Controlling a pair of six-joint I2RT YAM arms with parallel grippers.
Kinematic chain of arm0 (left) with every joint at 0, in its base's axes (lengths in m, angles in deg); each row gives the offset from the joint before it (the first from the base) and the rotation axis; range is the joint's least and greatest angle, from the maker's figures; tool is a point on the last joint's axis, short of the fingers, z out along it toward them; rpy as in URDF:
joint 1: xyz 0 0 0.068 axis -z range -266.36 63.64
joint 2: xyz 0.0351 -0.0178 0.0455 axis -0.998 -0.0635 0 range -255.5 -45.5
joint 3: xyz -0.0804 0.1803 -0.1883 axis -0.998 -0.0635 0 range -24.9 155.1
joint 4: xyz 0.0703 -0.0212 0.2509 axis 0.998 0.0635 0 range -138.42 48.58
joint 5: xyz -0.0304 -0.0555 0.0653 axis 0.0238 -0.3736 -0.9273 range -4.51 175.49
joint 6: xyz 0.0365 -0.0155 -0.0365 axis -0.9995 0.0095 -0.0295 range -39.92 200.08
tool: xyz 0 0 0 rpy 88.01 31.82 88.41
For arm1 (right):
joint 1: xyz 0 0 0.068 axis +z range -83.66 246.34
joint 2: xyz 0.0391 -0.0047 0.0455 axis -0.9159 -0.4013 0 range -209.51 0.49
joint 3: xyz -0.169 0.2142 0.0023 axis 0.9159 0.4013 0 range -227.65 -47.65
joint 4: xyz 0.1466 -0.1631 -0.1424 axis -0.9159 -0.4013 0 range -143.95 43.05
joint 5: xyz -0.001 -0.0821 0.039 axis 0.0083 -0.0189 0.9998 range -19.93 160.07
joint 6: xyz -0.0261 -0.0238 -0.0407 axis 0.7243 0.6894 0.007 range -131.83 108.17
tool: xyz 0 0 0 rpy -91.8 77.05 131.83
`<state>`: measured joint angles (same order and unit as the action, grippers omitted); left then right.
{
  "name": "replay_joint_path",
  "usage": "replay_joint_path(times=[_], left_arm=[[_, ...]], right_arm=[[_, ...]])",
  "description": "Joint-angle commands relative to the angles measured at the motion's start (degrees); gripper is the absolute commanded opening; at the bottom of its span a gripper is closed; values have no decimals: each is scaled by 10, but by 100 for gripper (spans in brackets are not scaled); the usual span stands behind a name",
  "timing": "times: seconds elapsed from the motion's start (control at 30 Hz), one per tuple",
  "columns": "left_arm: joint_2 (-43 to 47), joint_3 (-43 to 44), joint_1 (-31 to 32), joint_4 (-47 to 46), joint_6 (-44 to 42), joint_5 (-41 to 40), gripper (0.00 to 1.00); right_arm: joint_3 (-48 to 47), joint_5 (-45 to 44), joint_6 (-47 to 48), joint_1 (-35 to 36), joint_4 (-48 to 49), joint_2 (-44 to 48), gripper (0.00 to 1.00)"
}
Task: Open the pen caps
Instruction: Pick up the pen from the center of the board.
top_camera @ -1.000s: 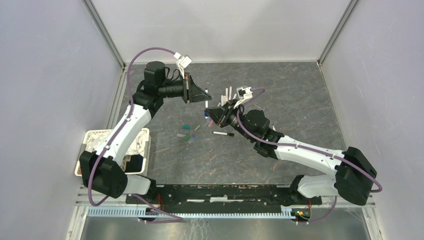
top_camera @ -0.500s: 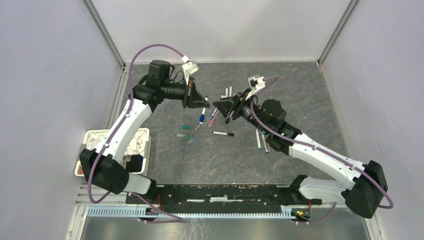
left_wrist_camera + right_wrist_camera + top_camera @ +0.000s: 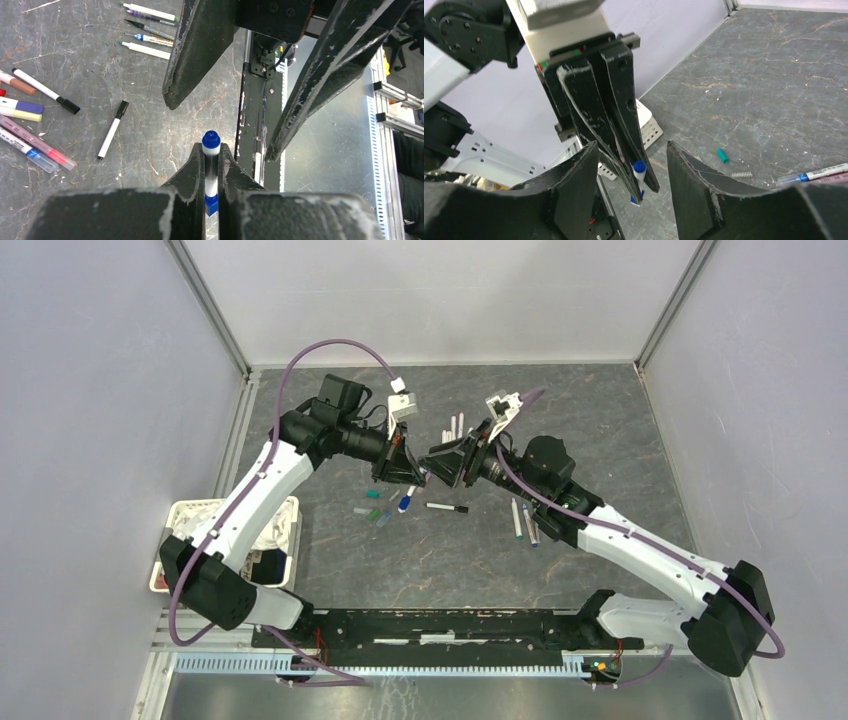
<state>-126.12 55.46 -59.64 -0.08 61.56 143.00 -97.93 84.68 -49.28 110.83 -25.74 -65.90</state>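
Pen cap in blue (image 3: 211, 140), poking out below your left hand's fingertips, held up off the bench (image 3: 75, 55) between the two arms.

Your left hand (image 3: 211, 155) is pressed together on the pen (image 3: 211, 181), pinching its white barrel so that its blue back end shows at the tips and the cap sticks out below. Your right hand (image 3: 631, 148) is spread and faces it, the cap in line with the gap between its fingers, and nothing appears to touch. Expect the cap to be light, hard and rather slick, a push fit that likely lets go with a sudden pop. All of it stands clear, so take it across its round sides just below the left fingertips and pull straight along the barrel. A skewed pinch could squirt it out. Other pens (image 3: 44, 91) lie loose on the bench.
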Motion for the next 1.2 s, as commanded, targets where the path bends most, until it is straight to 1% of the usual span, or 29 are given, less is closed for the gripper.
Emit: replay_joint_path(times=[0.0,0.07,0.13,0.3,0.43,0.6,0.8,1.03,1.17], left_arm=[[8,30,-1,20,-43,20,2],[7,30,0,26,-53,20,2],[6,31,0,32,-59,21,2],[6,34,1,32,-52,28,2],[9,35,1,16,-32,32,2],[12,33,1,-10,-2,41,2],[12,34,1,-22,11,44,2],[18,32,0,-67,56,42,2],[19,33,1,-86,79,52,2]], right_arm=[[13,26,44,-3,3,36,59],[12,26,51,-4,-13,39,58],[12,36,45,-4,-9,36,56],[18,53,8,-4,30,16,44],[29,58,-21,-3,65,3,42],[35,48,-31,-1,79,-3,40],[40,47,-43,-1,91,-7,27],[60,50,-82,0,126,-15,7],[69,31,-98,0,144,-9,0]])
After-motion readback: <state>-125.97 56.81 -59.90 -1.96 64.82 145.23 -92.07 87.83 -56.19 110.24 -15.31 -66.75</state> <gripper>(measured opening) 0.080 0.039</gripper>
